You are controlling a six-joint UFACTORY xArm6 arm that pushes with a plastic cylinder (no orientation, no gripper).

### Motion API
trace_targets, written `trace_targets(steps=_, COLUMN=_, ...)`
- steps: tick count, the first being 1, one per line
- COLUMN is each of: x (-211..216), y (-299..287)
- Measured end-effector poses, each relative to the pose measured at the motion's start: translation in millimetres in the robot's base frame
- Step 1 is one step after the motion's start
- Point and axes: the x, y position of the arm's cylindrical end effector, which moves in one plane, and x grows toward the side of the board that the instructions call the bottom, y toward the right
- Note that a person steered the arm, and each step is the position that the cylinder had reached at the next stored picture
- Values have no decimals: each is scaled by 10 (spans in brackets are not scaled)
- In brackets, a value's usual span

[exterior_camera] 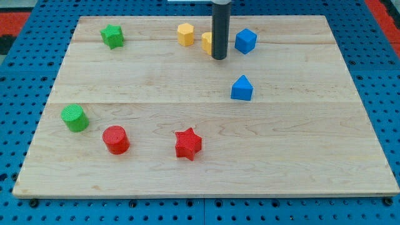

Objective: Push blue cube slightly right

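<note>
Blue cube (245,41): near the view's top, right of the middle, resting flat on the wooden board (300,137)
My tip (219,58): just to the view's left of the blue cube, a narrow gap of bare wood between them, not touching it
Tool state: a plain dark rod standing upright, with no jaws to open or close; it grips nothing
Yellow block behind the rod (207,42): partly hidden by the rod, so its shape cannot be told; it sits close against the rod's left side
Yellow hexagonal block (185,34): just left of the hidden yellow one, apart from it
Blue block with a peaked top (242,88): below the blue cube, well apart from it
Green star (112,35): near the view's top left
Green cylinder (74,117): at the view's left edge of the board, lower down
Red cylinder (115,139): just right of and below the green cylinder
Red star (188,143): right of the red cylinder, below the middle
</note>
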Motion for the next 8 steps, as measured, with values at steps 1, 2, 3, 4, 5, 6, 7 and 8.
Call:
trace_targets(steps=1, x=-361, y=-110)
trace_targets(steps=2, x=-436, y=-201)
trace_targets(steps=3, x=-436, y=-214)
trace_targets(steps=4, x=-436, y=-214)
trace_targets(steps=5, x=-436, y=-159)
trace_targets(steps=6, x=-436, y=-62)
trace_targets(steps=7, x=-436, y=7)
trace_targets(steps=8, x=-436, y=90)
